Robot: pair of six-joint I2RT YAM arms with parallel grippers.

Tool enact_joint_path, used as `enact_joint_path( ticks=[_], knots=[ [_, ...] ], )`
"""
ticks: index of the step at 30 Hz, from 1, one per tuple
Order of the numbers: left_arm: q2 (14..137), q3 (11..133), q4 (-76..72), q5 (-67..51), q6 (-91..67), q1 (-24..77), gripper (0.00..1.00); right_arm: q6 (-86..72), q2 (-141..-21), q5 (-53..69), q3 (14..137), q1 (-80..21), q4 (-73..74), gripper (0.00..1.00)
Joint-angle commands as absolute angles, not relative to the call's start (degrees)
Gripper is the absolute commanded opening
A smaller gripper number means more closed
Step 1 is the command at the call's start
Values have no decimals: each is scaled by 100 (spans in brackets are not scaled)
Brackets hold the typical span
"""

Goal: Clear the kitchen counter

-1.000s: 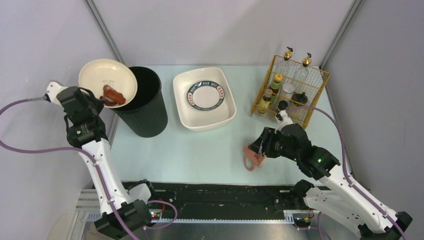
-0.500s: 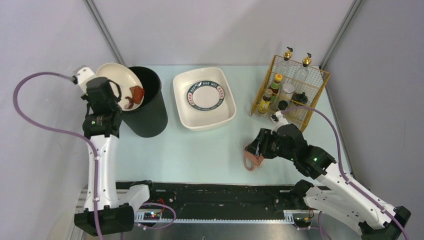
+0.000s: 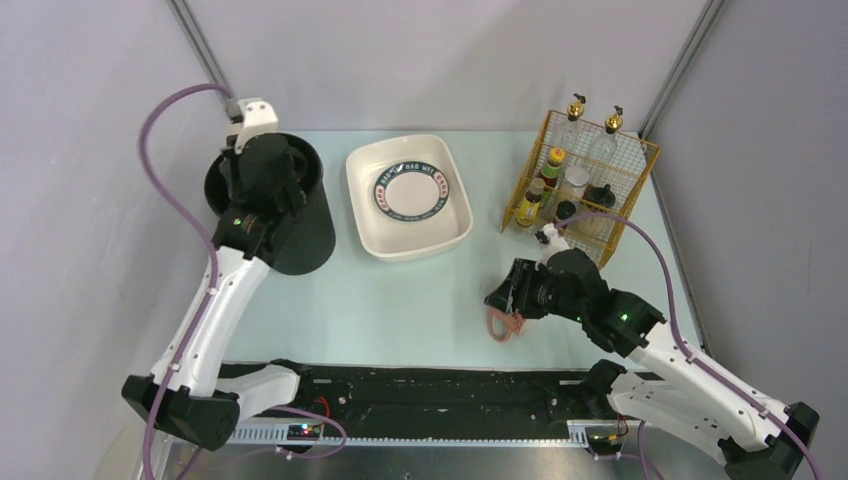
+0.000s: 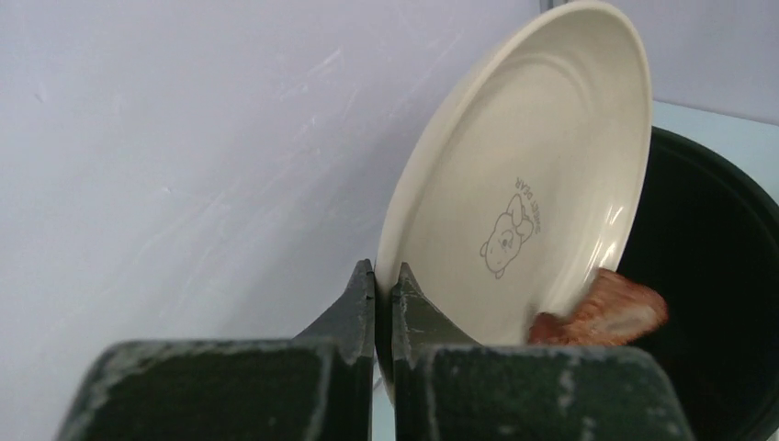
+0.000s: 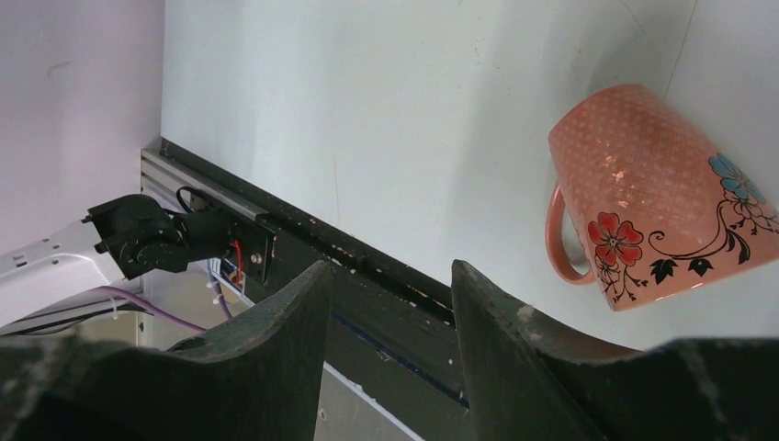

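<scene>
The left gripper [image 4: 384, 276] has its jaws pressed together on the rim of a cream plate [image 4: 524, 175], which it holds steeply tilted over the open mouth of the black bin [image 4: 726, 303]. A cartoon bear is printed on the plate's face, and a reddish-brown piece of food [image 4: 602, 312] sits at the plate's lower edge, right above the dark inside of the bin. From above, the left wrist hangs over the bin [image 3: 295, 240] and hides the plate, with the bin standing at the far left of the kitchen counter [image 3: 400, 300]. The right gripper [image 5: 390, 276] has its jaws apart with nothing between them; it hovers low near the front of the counter, and the pink mug [image 5: 661, 197] (dotted, with red and blue flowers) lies just beside it, seemingly on its side with its handle towards the black rail [image 3: 450, 385] along the front edge. In the overhead view that mug [image 3: 503, 322] shows just under the right gripper [image 3: 505, 295], near the front right of the pale green top. Further back in the middle sits a white tub [image 3: 455, 228] with a dark-rimmed plate [image 3: 410, 190] inside it, and at the far right stands a yellow wire rack [image 3: 640, 160] holding several bottles.
</scene>
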State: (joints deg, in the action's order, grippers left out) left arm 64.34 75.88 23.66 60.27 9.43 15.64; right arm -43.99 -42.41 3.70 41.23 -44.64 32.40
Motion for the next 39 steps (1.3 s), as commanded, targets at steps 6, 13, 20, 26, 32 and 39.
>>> enact_joint_path(
  ticks=[6, 13, 20, 26, 32, 39],
  knots=[
    [6932, 7221, -1611, 7653, 4952, 2489, 0, -4474, -4184, 299, 4030, -4573, 3014, 55],
    [7147, 7197, -2277, 7777, 5548, 2584, 0, -4527, -4057, 291, 3933, -4596, 3034, 55],
    [6825, 7676, -2025, 7726, 5190, 2793, 0, -4511, -4039, 294, 3896, -4595, 2993, 55],
    [6378, 8380, 848, 6787, 2745, 2880, 0, -4537, -4088, 360, 3876, -4619, 2899, 55],
    [5965, 8495, 1793, 5468, 1571, 2894, 0, -4545, -4008, 302, 3864, -4636, 2974, 55],
    [5591, 8255, 1957, 3145, 24, 2892, 0, -4603, -3989, 269, 3864, -4702, 2986, 55]
  ],
)
